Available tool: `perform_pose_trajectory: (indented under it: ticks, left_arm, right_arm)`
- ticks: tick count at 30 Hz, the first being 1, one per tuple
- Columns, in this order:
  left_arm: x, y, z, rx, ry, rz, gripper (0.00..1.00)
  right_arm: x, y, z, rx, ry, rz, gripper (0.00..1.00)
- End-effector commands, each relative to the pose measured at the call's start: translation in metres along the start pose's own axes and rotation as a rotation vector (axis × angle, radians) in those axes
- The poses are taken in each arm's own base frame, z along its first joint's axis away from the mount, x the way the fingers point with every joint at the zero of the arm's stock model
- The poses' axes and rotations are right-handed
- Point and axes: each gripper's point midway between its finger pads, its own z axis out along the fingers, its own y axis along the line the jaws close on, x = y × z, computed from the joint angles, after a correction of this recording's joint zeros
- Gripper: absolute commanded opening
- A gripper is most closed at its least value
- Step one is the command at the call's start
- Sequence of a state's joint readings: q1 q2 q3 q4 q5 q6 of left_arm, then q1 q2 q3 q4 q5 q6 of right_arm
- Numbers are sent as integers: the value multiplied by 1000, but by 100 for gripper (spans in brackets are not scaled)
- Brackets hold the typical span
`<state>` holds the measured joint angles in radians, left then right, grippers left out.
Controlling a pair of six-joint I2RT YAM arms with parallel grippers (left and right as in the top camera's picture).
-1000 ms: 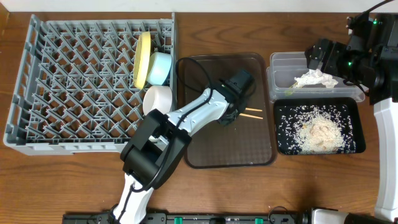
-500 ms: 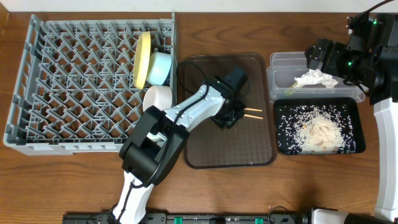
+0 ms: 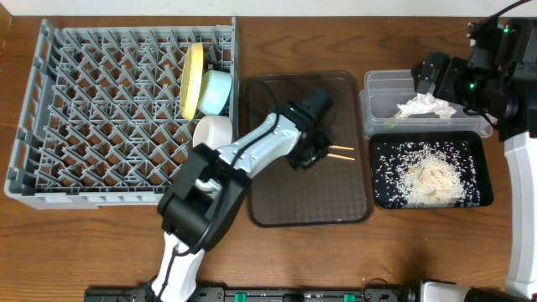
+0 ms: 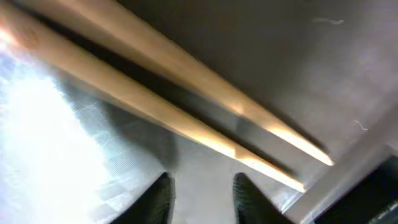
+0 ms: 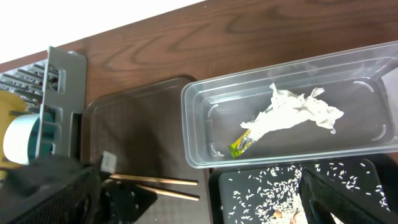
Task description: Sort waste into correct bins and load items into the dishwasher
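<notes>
Although low on the brown serving tray [image 3: 336, 205], right over the wooden chopsticks' [image 3: 341, 152] left ends, cannot call the left gripper's [image 3: 310, 158] jaws clamped or loose. Spread wide and bare on the right gripper [image 3: 426, 77]. Ahead of those jaws: clear tub [image 5: 205, 124] holding crumpled napkin [image 5: 292, 112] and green-yellow wrapper [image 5: 241, 144].

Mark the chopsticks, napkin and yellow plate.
chopsticks [image 5: 158, 180]: right wrist view, middle of the upper stick.
napkin [image 5: 292, 109]: right wrist view, centre of the crumpled paper.
yellow plate [image 3: 192, 80]: overhead view, middle of its upturned edge.
</notes>
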<state>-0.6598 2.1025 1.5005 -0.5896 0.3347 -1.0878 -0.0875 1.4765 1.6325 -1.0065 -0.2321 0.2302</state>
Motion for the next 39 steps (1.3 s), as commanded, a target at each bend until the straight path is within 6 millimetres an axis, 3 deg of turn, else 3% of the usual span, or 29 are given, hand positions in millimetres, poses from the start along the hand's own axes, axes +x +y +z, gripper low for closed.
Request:
perform_pose_trajectory:
  ticks: [1, 4, 6, 9, 14, 20, 26, 34, 39]
  left_arm:
    - [-7, -43, -67, 138, -147, 553, 45]
    - [-8, -48, -94, 121, -233, 881, 46]
    - [-19, -37, -100, 18, -289, 1004, 46]
    - [-25, -9, -94, -147, -255, 1248, 49]
    - [-17, 30, -72, -270, -69, 1470, 57]
    - [-27, 47, -49, -360, -17, 1480, 59]
    - [-30, 45, -44, -360, -17, 1503, 60]
    - [-35, 30, -49, -388, 52, 1516, 59]
    - [-37, 9, -53, -368, 107, 1527, 58]
  right_arm:
    - [0, -1, 0, -1, 2, 11, 99]
    - [0, -1, 1, -1, 2, 11, 99]
    - [0, -1, 0, -1, 2, 11, 99]
    - [0, -1, 0, -1, 2, 11, 99]
    - [0, -1, 0, -1, 2, 11, 99]
    - [0, -1, 1, -1, 2, 11, 99]
    - [0, -1, 0, -1, 2, 11, 99]
    - [0, -1, 1, -1, 2, 11, 99]
    - [0, -1, 0, -1, 2, 11, 99]
